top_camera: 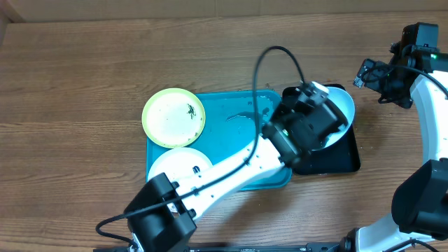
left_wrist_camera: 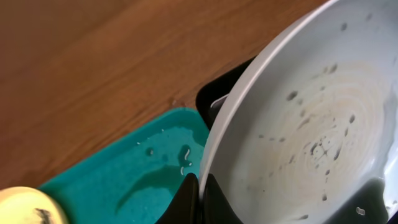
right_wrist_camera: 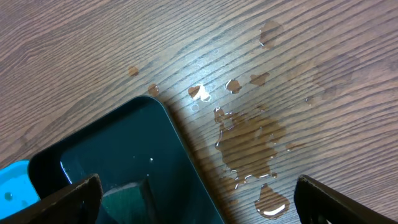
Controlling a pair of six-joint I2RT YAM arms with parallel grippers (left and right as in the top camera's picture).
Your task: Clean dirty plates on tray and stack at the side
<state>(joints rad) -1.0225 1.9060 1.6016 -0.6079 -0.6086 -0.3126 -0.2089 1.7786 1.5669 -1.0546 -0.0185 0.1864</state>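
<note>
The left jaws are pinched shut on the rim of one smeared plate (left_wrist_camera: 311,112), tilting it over the black tray (top_camera: 344,161), probably to drain it, while two plates (top_camera: 173,117) sit on the blue tray (top_camera: 224,133) and the right jaws hang wide apart, empty, above the wet bench (right_wrist_camera: 280,62).

The left arm (top_camera: 234,166) is stretching diagonally from its base at the bottom left of the overhead view, up and to the right. Its white forearm is ending in a bulky black wrist. The left gripper (left_wrist_camera: 200,194) is pinching the rim of a plate (left_wrist_camera: 298,124), its two dark fingers (left_wrist_camera: 185,200) pressing close together on either side of the edge. The right arm (top_camera: 432,98) is standing folded at the far right, and the right gripper (right_wrist_camera: 198,186) is hanging with its jaws spread wide apart, holding nothing.
</note>
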